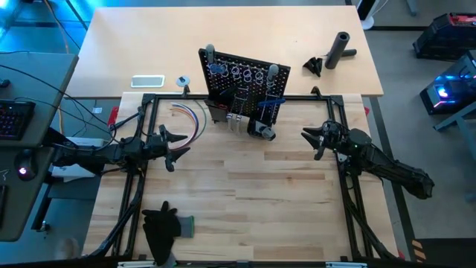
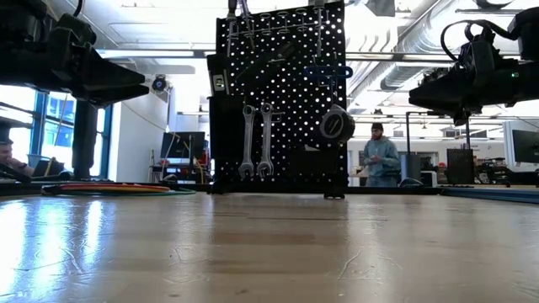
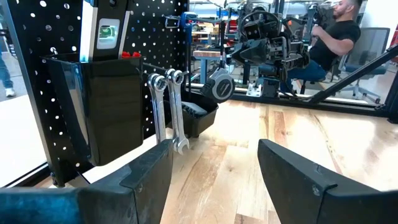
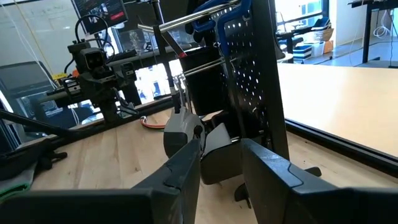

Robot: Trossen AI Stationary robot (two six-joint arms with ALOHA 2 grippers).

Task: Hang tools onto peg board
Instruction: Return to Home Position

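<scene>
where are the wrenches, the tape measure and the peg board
wrenches point(image 2: 247, 143): low view, shaft of the left one
tape measure point(image 2: 337, 126): low view, middle of its round case
peg board point(image 2: 290, 160): low view, bare perforated panel

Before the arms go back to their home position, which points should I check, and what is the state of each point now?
1. Left gripper empty: ok, fingers open, nothing between them.
2. Right gripper empty: ok, open, holds nothing.
3. Both grippers apart from the peg board: ok.
4. Wrenches and tape measure hanging on the board: ok.
5. Coloured wires clear of the left gripper: ok, they lie on the table and the gripper is raised above it.
6. Every tool firmly seated on its hook: cannot tell.
</scene>
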